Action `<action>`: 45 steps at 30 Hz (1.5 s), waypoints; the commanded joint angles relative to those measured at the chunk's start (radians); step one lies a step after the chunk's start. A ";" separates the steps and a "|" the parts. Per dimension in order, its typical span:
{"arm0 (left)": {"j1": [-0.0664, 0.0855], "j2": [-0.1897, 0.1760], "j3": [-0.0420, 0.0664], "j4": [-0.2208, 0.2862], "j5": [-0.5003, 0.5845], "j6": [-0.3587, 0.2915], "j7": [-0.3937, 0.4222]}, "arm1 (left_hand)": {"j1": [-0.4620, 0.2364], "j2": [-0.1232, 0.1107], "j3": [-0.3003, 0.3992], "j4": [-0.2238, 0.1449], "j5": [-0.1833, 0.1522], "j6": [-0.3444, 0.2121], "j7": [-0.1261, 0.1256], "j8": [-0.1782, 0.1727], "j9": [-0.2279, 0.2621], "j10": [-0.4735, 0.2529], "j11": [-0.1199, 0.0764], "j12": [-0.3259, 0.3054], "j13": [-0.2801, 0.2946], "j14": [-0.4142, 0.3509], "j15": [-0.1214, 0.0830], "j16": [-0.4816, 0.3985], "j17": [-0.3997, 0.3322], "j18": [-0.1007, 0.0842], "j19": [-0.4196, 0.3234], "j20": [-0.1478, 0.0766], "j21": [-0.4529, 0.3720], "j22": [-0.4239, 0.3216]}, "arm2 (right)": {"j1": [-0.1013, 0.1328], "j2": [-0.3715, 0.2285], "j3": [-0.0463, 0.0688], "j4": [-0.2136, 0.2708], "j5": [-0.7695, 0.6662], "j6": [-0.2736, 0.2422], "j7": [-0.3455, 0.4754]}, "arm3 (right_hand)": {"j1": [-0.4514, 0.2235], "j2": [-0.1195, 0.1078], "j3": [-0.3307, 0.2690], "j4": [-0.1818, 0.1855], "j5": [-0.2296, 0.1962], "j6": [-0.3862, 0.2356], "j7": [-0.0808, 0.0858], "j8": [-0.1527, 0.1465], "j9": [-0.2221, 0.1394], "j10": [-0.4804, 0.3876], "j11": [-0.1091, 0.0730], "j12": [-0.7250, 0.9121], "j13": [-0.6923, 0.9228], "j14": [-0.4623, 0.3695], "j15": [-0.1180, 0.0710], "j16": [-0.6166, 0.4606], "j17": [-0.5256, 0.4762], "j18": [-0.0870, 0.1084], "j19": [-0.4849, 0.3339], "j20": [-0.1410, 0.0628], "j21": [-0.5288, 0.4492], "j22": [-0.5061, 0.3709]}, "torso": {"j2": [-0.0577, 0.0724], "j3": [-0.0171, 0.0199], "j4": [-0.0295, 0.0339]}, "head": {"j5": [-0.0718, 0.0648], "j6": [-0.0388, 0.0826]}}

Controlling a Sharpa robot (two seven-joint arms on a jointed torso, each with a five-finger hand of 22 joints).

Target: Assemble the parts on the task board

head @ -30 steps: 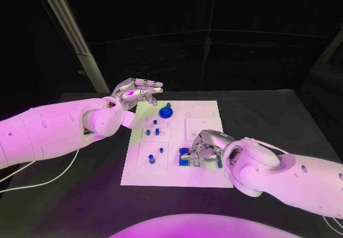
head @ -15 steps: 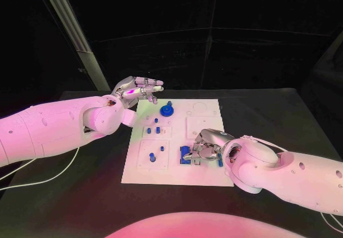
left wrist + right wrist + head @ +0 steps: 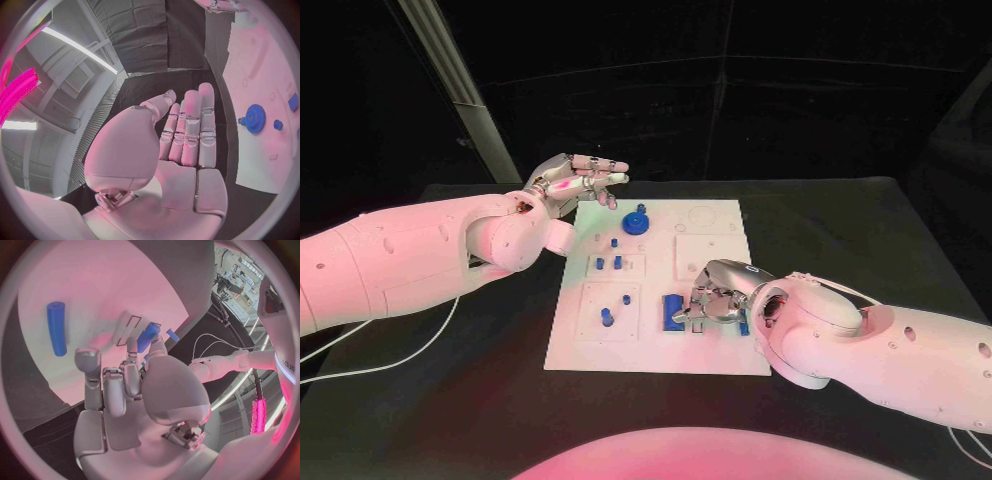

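Observation:
The white task board point(image 3: 711, 222) lies mid-table. My right hand point(image 3: 715, 300) hovers over its near right part, fingers curled, and pinches a small blue part point(image 3: 149, 336) between thumb and fingertip. A blue block point(image 3: 672, 312) lies just left of those fingers. In the right wrist view a blue cylinder point(image 3: 56, 328) lies flat on the board point(image 3: 94, 285). A blue gear point(image 3: 636, 222) stands at the board's far left, also seen as the gear point(image 3: 254, 118) from the left wrist. My left hand point(image 3: 581, 181) hovers beyond that corner, fingers straight and close together, holding nothing.
Several small blue pegs stand in the board's left half, such as one peg point(image 3: 615, 243) and a pair point(image 3: 607, 264). Another blue piece point(image 3: 607, 316) sits in the near left recess. A pale post point(image 3: 459, 90) rises behind my left arm.
My right hand has edged slightly right over the blue parts at the board's near side. My left hand stays raised and open in the same place.

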 commanded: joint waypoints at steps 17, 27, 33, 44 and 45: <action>0.002 0.000 0.000 0.000 0.003 0.009 0.004 | 0.010 0.001 0.001 -0.006 0.006 -0.007 0.001 0.001 -0.001 -0.007 -0.003 0.004 -0.001 -0.006 0.000 -0.002 -0.002 0.013 0.004 0.000 -0.004 -0.001 | 0.009 -0.158 0.001 0.058 0.086 -0.135 0.164 | 0.029 0.007 -0.011 -0.008 0.083 -0.077 0.034 -0.080 -0.025 -0.031 0.030 -0.067 -0.051 0.087 0.020 -0.007 0.182 -0.014 -0.016 0.016 -0.017 -0.026 | -0.002 -0.0017 -0.0030 | -0.013 0.015; 0.001 0.001 -0.001 0.002 0.003 0.010 0.005 | 0.010 0.001 0.001 -0.006 0.006 -0.007 0.001 0.001 -0.001 -0.007 -0.003 0.004 -0.001 -0.006 0.000 -0.002 -0.002 0.013 0.004 0.000 -0.004 -0.001 | 0.013 -0.271 0.001 0.079 -0.002 -0.041 0.091 | 0.034 0.008 -0.016 -0.009 0.104 -0.069 0.035 -0.091 -0.030 -0.038 0.032 -0.084 -0.063 0.085 0.023 -0.012 0.173 -0.012 -0.020 0.020 -0.021 -0.033 | -0.004 -0.0002 -0.0081 | -0.026 0.021; 0.001 0.002 -0.002 0.003 0.003 0.011 0.006 | 0.010 0.001 0.001 -0.006 0.006 -0.007 0.001 0.001 -0.001 -0.007 -0.003 0.004 -0.001 -0.006 0.000 -0.002 -0.002 0.013 0.004 0.000 -0.004 -0.001 | 0.012 -0.271 0.000 0.072 -0.057 0.024 0.046 | 0.027 0.005 -0.025 -0.002 0.103 -0.052 0.032 -0.093 -0.030 -0.038 0.030 -0.088 -0.065 0.084 0.022 -0.014 0.170 -0.012 -0.019 0.020 -0.022 -0.031 | -0.003 0.0004 -0.0060 | -0.027 0.019; 0.001 -0.002 -0.003 0.003 0.003 0.011 0.005 | 0.010 0.001 0.001 -0.006 0.006 -0.007 0.001 0.001 -0.001 -0.007 -0.003 0.004 -0.001 -0.006 0.000 -0.002 -0.002 0.013 0.004 0.000 -0.004 -0.001 | 0.011 -0.225 0.000 0.046 -0.094 0.119 0.009 | 0.008 -0.002 -0.044 0.017 0.077 -0.035 0.027 -0.098 -0.027 -0.037 0.026 -0.094 -0.068 0.084 0.018 -0.017 0.166 -0.011 -0.021 0.018 -0.026 -0.036 | -0.003 -0.0001 -0.0068 | -0.025 0.013; 0.001 -0.002 -0.003 0.004 0.003 0.012 0.005 | 0.010 0.001 0.001 -0.006 0.006 -0.007 0.001 0.001 -0.001 -0.007 -0.003 0.004 -0.001 -0.006 0.000 -0.002 -0.002 0.013 0.004 0.000 -0.004 -0.001 | 0.011 -0.220 0.000 0.044 -0.095 0.122 0.008 | 0.008 -0.002 -0.044 0.017 0.077 -0.035 0.027 -0.098 -0.027 -0.037 0.026 -0.094 -0.068 0.083 0.018 -0.017 0.166 -0.011 -0.021 0.018 -0.026 -0.036 | -0.003 -0.0001 -0.0063 | -0.025 0.013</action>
